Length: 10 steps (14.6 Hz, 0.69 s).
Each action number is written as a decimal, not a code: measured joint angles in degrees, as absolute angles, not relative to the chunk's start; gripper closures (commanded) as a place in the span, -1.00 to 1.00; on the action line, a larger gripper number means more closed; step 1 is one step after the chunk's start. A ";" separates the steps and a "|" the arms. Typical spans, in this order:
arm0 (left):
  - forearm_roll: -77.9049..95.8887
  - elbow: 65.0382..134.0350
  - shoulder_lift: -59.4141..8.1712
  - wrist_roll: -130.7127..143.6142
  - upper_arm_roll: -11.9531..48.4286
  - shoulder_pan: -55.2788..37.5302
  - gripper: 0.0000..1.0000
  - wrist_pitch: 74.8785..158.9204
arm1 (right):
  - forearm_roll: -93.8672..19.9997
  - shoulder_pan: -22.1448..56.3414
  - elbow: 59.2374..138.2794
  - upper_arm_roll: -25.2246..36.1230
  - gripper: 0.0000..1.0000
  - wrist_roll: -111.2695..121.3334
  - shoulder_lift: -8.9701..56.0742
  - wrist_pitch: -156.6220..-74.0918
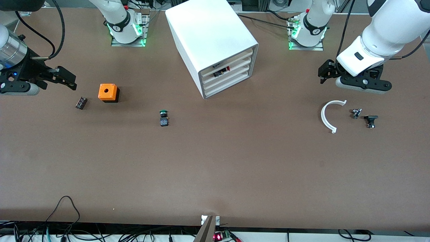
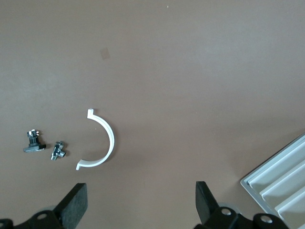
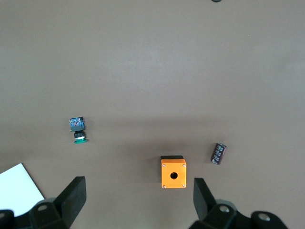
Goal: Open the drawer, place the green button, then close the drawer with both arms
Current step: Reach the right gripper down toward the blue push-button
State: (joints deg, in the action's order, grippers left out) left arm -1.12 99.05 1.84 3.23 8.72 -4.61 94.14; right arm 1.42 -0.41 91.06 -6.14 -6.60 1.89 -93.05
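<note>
The white cabinet (image 1: 211, 37) stands at the table's back middle, its four drawers pushed in; the third drawer (image 1: 227, 80) is shut. The button (image 1: 164, 118), green cap and black body, lies on the table nearer the front camera than the cabinet; it also shows in the right wrist view (image 3: 77, 129). My right gripper (image 1: 73, 83) is open and empty, above the table at the right arm's end, beside the orange cube (image 1: 108, 92). My left gripper (image 1: 321, 76) is open and empty, above the table at the left arm's end. Both show open in their wrist views, the left (image 2: 140, 199) and the right (image 3: 138, 196).
A small black cylinder part (image 1: 81, 103) lies beside the orange cube. A white curved strip (image 1: 326, 116) and two small dark parts (image 1: 356, 113) (image 1: 371, 120) lie under the left arm. Some dark parts show through the cabinet's second drawer (image 1: 220, 71).
</note>
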 measured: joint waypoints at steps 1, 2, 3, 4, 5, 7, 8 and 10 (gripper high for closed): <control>-1.13 99.01 1.84 3.24 8.67 -4.58 -1.00 93.33 | 1.43 -0.39 91.06 -6.16 -1.00 -6.60 1.89 -92.88; -1.14 98.90 1.86 3.24 8.42 -4.46 -1.00 91.69 | 1.49 -0.33 91.05 -6.25 -1.00 -6.55 1.88 -92.55; -1.14 98.56 1.90 3.24 8.04 -4.18 -1.00 90.45 | 1.75 -0.25 90.94 -6.36 -1.00 -6.46 1.87 -92.48; -1.14 97.73 1.92 3.23 7.76 -3.73 -1.00 89.68 | 2.15 -0.22 90.69 -6.39 -1.00 -6.45 1.86 -92.43; -1.14 96.58 1.92 3.23 7.56 -3.33 -1.00 89.38 | 2.21 -0.28 90.44 -6.34 -1.00 -6.45 1.83 -92.37; -1.14 94.76 1.92 3.23 7.44 -2.84 -1.00 88.99 | 2.22 -0.43 89.61 -6.13 -1.00 -6.44 1.79 -92.14; -1.14 94.27 1.85 3.23 7.43 -2.49 -1.00 88.98 | 2.22 -0.41 89.40 -6.13 -1.00 -6.43 1.79 -91.73; -1.14 93.39 1.32 3.22 7.40 -1.00 -1.00 88.98 | 2.21 -0.13 89.62 -6.44 -1.00 -6.42 1.92 -90.91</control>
